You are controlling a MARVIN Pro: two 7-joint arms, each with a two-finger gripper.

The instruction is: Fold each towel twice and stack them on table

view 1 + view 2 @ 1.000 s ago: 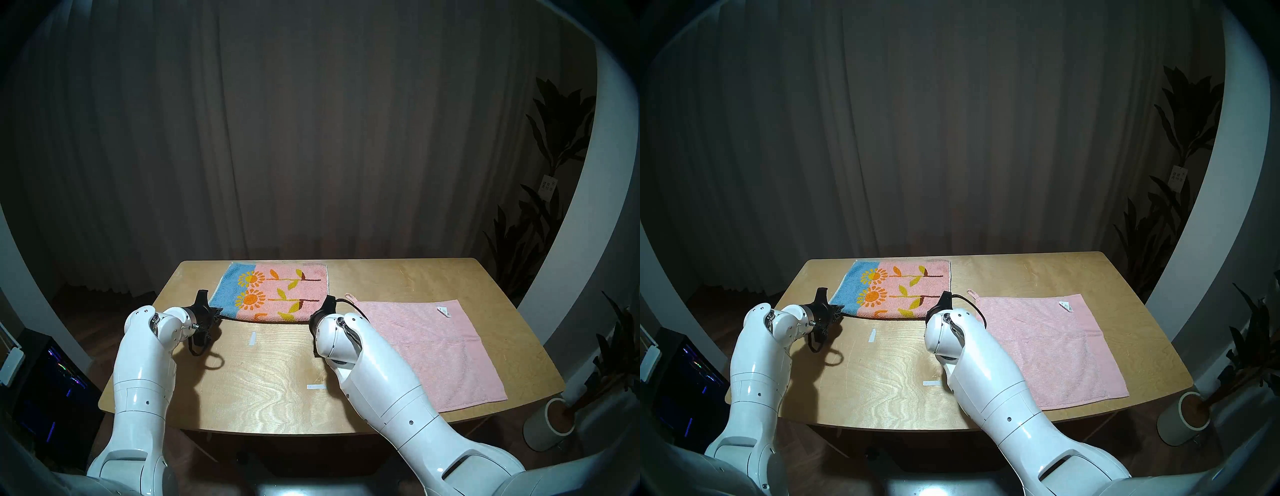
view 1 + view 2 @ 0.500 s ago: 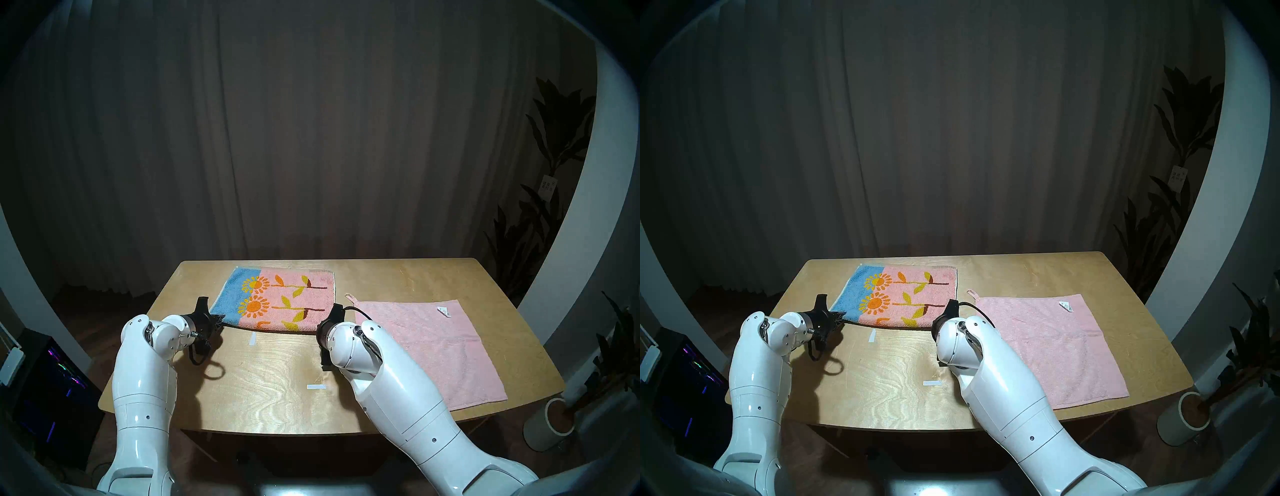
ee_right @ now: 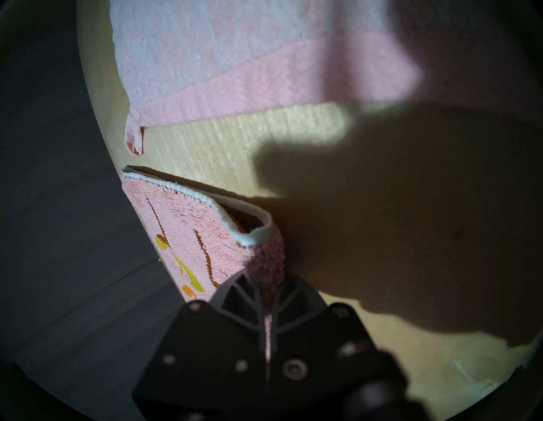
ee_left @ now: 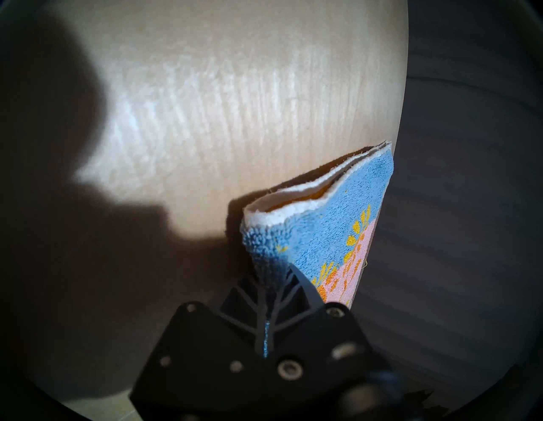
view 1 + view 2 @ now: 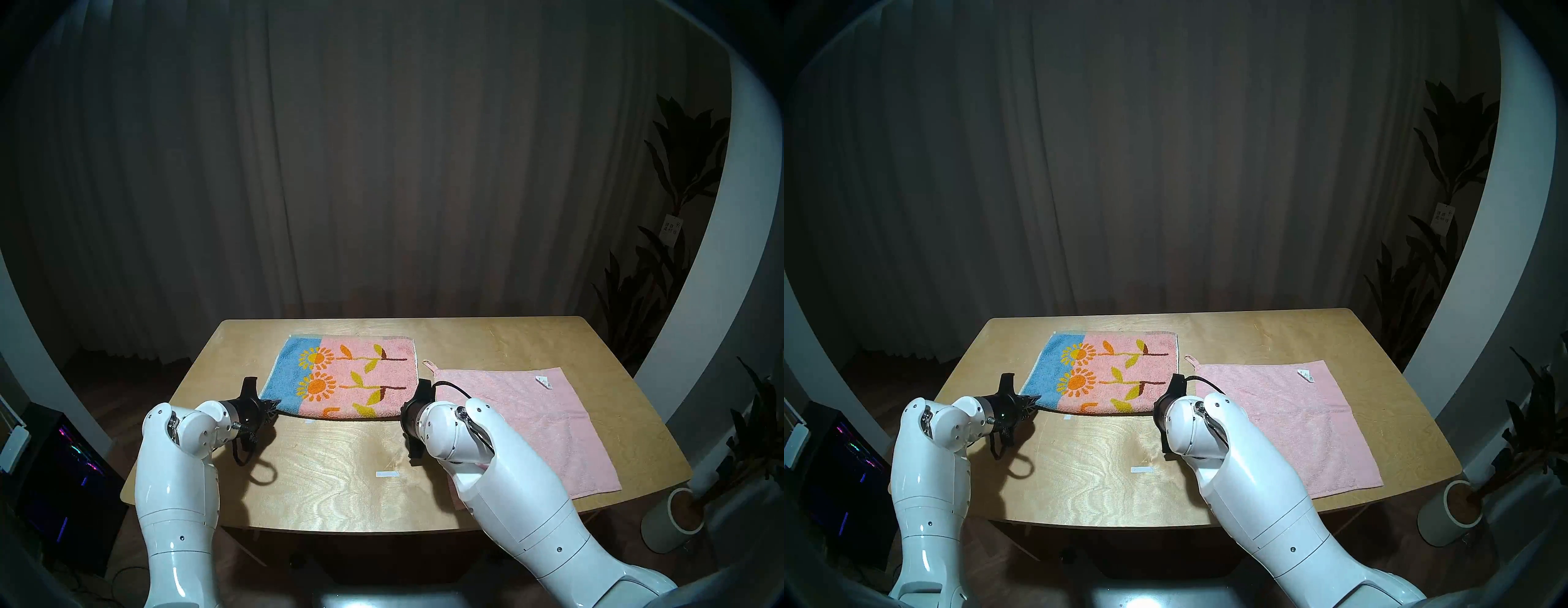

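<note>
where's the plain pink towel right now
In the head views the plain pink towel lies flat on the table's right side, just right of the sunflower towel, with the right arm over its near-left part.

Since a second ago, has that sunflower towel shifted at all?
Yes. The sunflower towel has slid toward the robot and a bit rightward: its near edge now covers most of the small white tape mark that lay clear of it.

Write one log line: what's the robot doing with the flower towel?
left tool: shut on sunflower towel corner | right tool: shut on other corner | pink towel: flat, unfolded
</note>
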